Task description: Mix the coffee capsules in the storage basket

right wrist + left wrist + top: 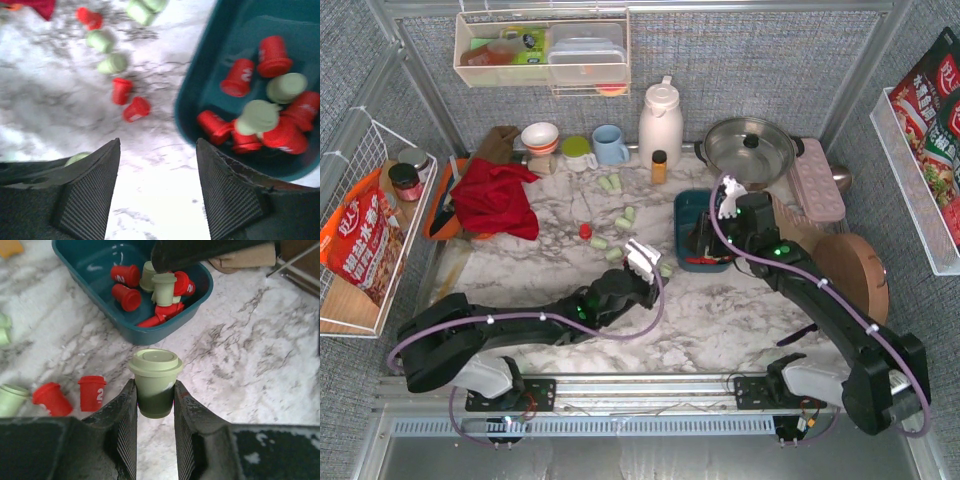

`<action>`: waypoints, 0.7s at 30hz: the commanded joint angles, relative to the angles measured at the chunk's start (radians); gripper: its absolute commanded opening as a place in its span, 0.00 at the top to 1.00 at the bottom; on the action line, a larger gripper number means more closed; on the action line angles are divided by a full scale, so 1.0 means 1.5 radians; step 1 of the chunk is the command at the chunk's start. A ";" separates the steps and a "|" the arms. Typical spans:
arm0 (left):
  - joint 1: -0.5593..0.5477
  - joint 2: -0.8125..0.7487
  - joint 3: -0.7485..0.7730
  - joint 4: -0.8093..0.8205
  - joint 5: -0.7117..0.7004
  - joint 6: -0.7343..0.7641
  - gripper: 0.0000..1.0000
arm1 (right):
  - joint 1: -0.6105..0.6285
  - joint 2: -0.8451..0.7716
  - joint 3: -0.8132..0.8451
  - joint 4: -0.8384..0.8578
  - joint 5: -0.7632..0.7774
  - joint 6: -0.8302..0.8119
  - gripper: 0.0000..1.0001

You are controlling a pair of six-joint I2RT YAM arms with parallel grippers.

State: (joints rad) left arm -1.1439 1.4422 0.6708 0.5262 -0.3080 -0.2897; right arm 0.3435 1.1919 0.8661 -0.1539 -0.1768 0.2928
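My left gripper (154,385) is shut on a pale green coffee capsule (155,375), held upright above the marble a little short of the teal storage basket (125,327). In the overhead view the left gripper (655,265) sits just left of the basket (686,210). The basket holds several red capsules (240,77) and a few green capsules (257,116). My right gripper (158,145) is open and empty, hovering over the basket's near left edge (190,100). Loose red capsules (92,392) and green capsules (625,215) lie on the marble to the left.
A red cloth (495,195) lies at the left. An amber bottle (659,165), a white kettle (660,120) and a lidded pot (750,148) stand behind the basket. A pink tray (815,178) and a round wooden board (855,275) are at its right.
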 commanded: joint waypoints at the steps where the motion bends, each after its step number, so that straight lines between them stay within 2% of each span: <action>1: 0.000 -0.019 -0.064 0.246 0.092 0.189 0.71 | 0.007 -0.037 -0.006 0.020 -0.146 0.090 0.33; 7: 0.000 0.003 -0.077 0.329 0.097 0.225 0.71 | 0.019 -0.043 -0.007 0.031 -0.197 0.115 0.28; 11: 0.000 0.013 -0.095 0.397 0.102 0.231 0.71 | 0.028 -0.037 -0.004 0.019 -0.205 0.112 0.28; 14: -0.001 0.015 -0.098 0.406 0.100 0.234 0.71 | 0.036 -0.037 -0.004 0.019 -0.207 0.115 0.28; 16: 0.000 0.015 -0.099 0.413 0.099 0.239 0.71 | 0.042 -0.036 -0.002 0.018 -0.210 0.116 0.30; 21: -0.001 0.012 -0.096 0.415 0.095 0.243 0.71 | 0.059 -0.028 0.002 0.018 -0.210 0.119 0.41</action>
State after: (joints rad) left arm -1.1446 1.4635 0.5232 1.0607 -0.1722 0.0570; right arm 0.4187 1.1423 0.8597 -0.1314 -0.4767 0.4652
